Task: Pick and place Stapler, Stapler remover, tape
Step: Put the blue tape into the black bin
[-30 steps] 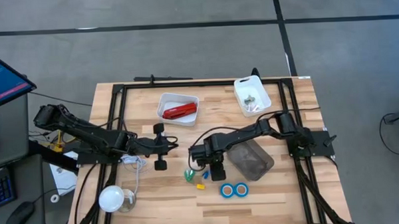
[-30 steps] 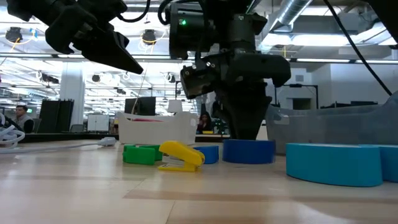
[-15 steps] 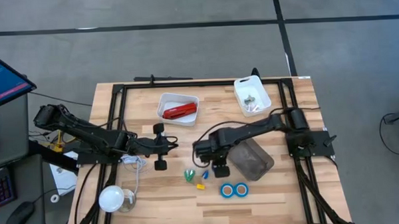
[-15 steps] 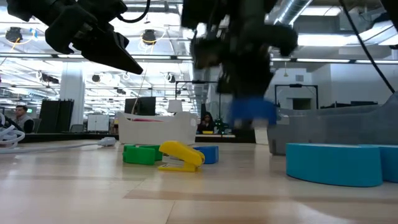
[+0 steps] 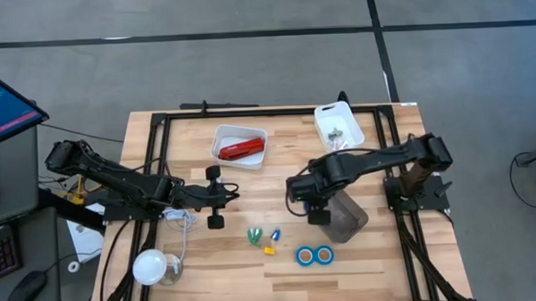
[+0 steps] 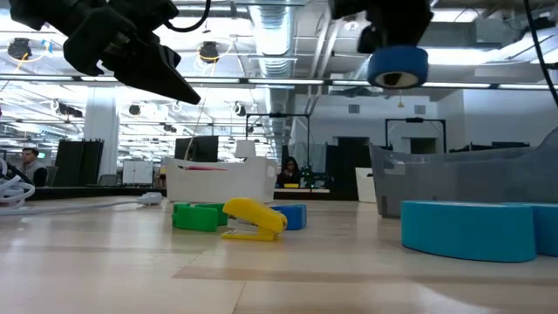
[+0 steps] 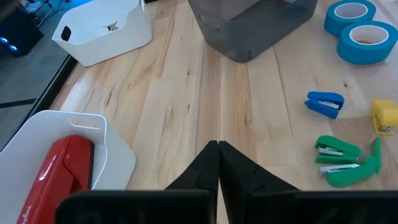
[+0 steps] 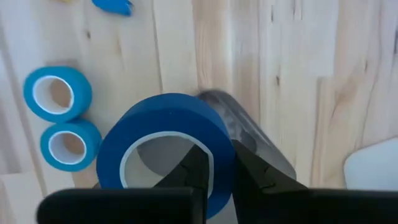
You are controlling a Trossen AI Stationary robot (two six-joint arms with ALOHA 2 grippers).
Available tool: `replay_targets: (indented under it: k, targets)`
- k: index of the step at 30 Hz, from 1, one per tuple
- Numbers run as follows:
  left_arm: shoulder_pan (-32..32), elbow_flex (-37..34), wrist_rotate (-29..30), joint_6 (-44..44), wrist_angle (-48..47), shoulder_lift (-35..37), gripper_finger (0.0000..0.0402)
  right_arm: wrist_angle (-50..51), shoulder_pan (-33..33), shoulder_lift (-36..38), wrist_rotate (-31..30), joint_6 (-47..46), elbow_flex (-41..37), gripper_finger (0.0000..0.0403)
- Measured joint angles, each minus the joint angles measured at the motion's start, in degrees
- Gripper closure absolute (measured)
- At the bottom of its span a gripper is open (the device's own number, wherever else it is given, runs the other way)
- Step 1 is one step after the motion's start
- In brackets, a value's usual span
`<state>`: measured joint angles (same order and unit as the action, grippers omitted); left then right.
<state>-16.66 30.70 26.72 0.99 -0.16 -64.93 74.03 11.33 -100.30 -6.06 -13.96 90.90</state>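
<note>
A: Where is your tape roll [image 8: 163,149]?

B: Pinched through its rim by the right gripper [image 8: 214,163], lifted above the grey bin [image 5: 342,217] so you can drop it in. The left gripper [image 7: 217,163], pressed together, waits mid-table near the stapler [image 7: 62,169].

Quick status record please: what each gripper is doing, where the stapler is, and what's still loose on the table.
right gripper: shut on a blue tape roll, lifted above the grey bin
left gripper: shut, empty, waiting at table centre-left
stapler: in the white tray
tape on table: two rolls
loose small pieces: green, blue, yellow
</note>
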Motion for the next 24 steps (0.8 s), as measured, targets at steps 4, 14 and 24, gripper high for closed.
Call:
replay_targets:
  k: [4,14,24]
  targets:
    - [-0.01,0.00,0.00,0.00,0.02,0.00,0.0400,-1.33,0.71,0.32,-0.01,-1.18,-3.65,0.0374]
    - [-0.01,0.00,0.00,0.00,0.00,0.00,0.0400,-5.28,0.40,-0.21,0.40,-3.42,-18.38,0.0374]
    - [-0.01,0.00,-0.02,0.00,0.02,0.00,0.0400,-18.37,0.13,-0.21,3.63,-4.13,-27.92,0.0374]
